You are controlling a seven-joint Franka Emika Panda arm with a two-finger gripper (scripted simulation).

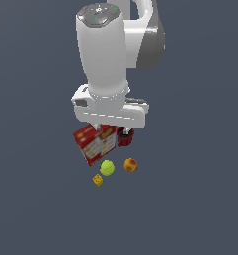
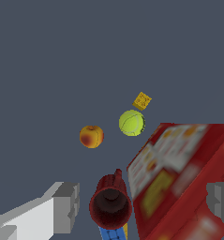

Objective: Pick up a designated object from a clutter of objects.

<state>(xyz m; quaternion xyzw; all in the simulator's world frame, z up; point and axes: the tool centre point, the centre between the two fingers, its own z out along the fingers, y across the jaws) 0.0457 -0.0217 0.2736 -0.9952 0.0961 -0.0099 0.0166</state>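
Flat, even light (box print blurred)

This is a simulated test scene, not a lived-in room; the flat, uniform slate-grey ground (image 1: 200,199) fills both views with no walls, furniture or horizon; its surface carries no texture, seams or marks. The glossy white robot arm (image 1: 103,60) has the smooth shading of a computer render; the few things look like stock models set down for a grasping trial: a red-and-white printed cardboard box (image 1: 94,144), a dark red cup (image 2: 111,204), a yellow-green ball (image 1: 107,168), an orange-red fruit (image 1: 131,165) and a tiny yellow cube with reddish spots (image 1: 97,180); they sit clustered close together on the ground.
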